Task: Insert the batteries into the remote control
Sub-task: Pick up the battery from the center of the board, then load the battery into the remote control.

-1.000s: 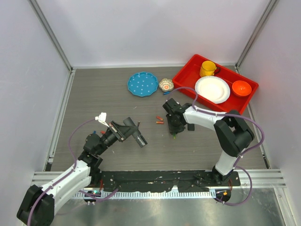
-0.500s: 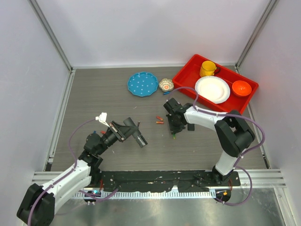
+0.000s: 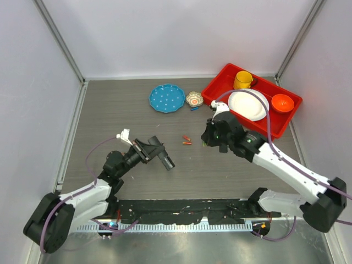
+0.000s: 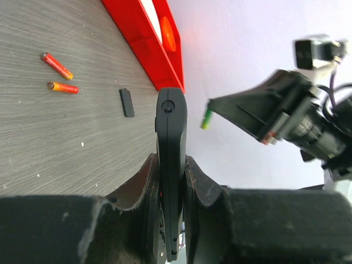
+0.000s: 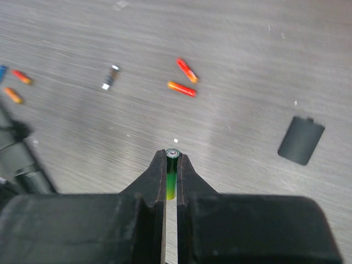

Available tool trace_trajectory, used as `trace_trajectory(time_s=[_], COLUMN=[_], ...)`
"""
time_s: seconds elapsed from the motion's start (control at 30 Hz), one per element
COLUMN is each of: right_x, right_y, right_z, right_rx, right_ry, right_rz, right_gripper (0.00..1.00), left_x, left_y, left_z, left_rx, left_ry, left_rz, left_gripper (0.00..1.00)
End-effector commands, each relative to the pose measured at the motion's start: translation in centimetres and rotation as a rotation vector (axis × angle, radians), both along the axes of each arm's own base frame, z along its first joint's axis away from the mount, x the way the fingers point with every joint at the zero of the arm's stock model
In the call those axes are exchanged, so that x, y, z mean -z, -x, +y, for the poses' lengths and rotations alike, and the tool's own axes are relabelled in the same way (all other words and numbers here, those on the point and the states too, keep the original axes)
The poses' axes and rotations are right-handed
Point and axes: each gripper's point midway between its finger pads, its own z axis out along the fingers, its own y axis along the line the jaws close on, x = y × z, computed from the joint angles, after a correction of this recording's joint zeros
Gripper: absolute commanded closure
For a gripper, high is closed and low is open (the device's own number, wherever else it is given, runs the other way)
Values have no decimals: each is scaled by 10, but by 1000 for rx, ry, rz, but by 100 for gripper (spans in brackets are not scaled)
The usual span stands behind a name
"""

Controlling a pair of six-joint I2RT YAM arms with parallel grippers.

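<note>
Now clamped edge-up in the clenched left tool [image 4: 171,160]: slim flat black rectangular remote control [image 4: 171,118], above the grey wood-grain bench [image 4: 66,143]. Pinched in the right tool [image 5: 171,157]: thin green cylindrical battery [image 5: 171,184], aloft near two small orange sticks [image 5: 187,70].

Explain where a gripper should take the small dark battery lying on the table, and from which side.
I would grip the dark battery at its middle, coming straight from above and closing across its thin round body. It lies flat and alone on the table, so its long sides look free.
</note>
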Motion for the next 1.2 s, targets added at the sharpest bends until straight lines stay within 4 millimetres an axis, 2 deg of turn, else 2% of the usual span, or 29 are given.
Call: trace_trajectory(time_s=[0.0,0.03,0.07,0.1,0.13,0.17,0.4,0.77,0.97,1.17], right_x=[-53,-57,-59,-62,-63,-63,-75,-69,-73,-61], right_y=[5,9,21,23,27,38,57,66,69,67], right_z=[9,13,23,25,30,39,65,93,99,103], right_rx=[-30,-48,-96,-91,-106,-146,-193,-251,-247,-242], right_ry=[-35,-30,-22,-7,-3,-3,-68,-55,-88,-54], right_rz=[-185,-205,-219,-248,-258,-268,-301,-313,-327,-321], right_gripper=[99,99,99,99,99,99,99,99,99,99], left_x=[-58,-50,-61,-61,-50,-62,-62,-83,-80,-78], left_y=[-6,-11,-10,-10,-14,-14,-16,-7,-7,-8], left_z=[-12,-15,-18,-20,-25,-26,-46,-63,-64,-66], left_rx=[42,47,61,76,87,93,154,223,221,219], left_ry=[122,115,141,157,151,188,240,241,238,244], left_rz=[-167,-140,-176,-166,-132,-174,-179,-273,-262,-244], left_gripper=[100,100,100,100,100,100,100,100,100,100])
